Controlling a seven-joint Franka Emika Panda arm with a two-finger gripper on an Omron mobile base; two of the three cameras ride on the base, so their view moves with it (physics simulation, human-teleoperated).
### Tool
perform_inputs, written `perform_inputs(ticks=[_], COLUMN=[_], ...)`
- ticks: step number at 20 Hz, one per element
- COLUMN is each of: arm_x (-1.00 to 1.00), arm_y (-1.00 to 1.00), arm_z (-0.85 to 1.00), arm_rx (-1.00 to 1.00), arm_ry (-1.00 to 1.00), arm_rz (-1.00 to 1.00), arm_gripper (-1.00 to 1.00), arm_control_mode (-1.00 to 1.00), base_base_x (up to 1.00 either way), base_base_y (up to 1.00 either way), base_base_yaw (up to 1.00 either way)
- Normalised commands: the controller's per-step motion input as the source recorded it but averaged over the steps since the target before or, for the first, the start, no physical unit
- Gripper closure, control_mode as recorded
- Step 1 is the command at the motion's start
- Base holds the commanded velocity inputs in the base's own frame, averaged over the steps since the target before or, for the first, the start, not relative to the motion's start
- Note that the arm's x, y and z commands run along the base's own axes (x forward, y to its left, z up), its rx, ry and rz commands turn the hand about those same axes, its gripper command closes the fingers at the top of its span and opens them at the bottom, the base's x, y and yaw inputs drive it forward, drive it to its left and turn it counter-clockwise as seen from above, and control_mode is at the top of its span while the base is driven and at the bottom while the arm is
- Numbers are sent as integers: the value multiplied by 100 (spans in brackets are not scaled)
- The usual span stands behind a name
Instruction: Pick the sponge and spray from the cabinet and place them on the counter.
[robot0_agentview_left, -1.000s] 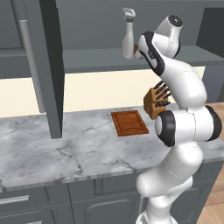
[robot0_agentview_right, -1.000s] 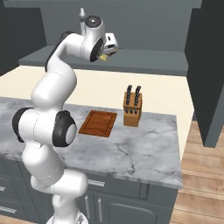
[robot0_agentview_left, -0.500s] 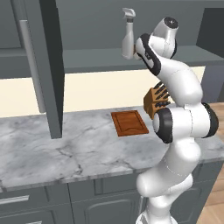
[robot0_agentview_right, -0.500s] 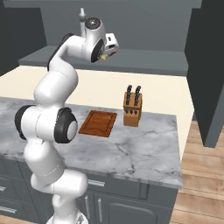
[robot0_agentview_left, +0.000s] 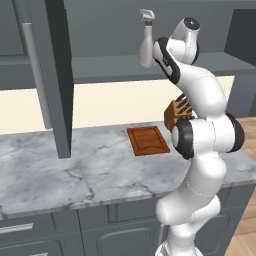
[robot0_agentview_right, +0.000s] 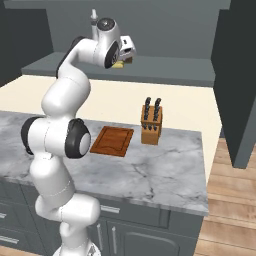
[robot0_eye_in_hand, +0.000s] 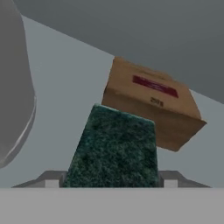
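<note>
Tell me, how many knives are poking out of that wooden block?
More than five dark handles show in the knife block on the counter, side by side beside the cutting board. More may hide behind.

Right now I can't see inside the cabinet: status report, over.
Gripper astride the flat green-topped sponge, fingertips at both sides, grip unconfirmed. Small brown box just behind. Slim white spray bottle alongside on the shelf.

Flat, even rendered light with no glare. The cabinet (robot0_agentview_left: 125, 30) interior is dim and grey; the counter (robot0_agentview_left: 75, 170) below is brighter. Soft shadows. Close beyond the fingers, the sponge (robot0_eye_in_hand: 114, 148) looks slightly blurred, grainy.
</note>
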Motion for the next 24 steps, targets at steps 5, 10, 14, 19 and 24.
perform_inputs(ticks=[5,10,14,19,24], arm_x=[-3,-49,-91,-100,-100], arm_y=[0,-1,-2,0,3], arm_z=[0,17,7,-15,-41], arm_rx=[0,2,2,0,-1], arm_ry=[0,-1,-9,-20,-19], arm_rz=[0,-5,-2,0,0], arm_gripper=[100,100,100,100,100], arm_control_mode=[-100,-100,-100,-100,-100], base_base_x=[0,0,0,0,0], base_base_y=[0,0,0,0,0], base_base_yaw=[0,0,0,0,0])
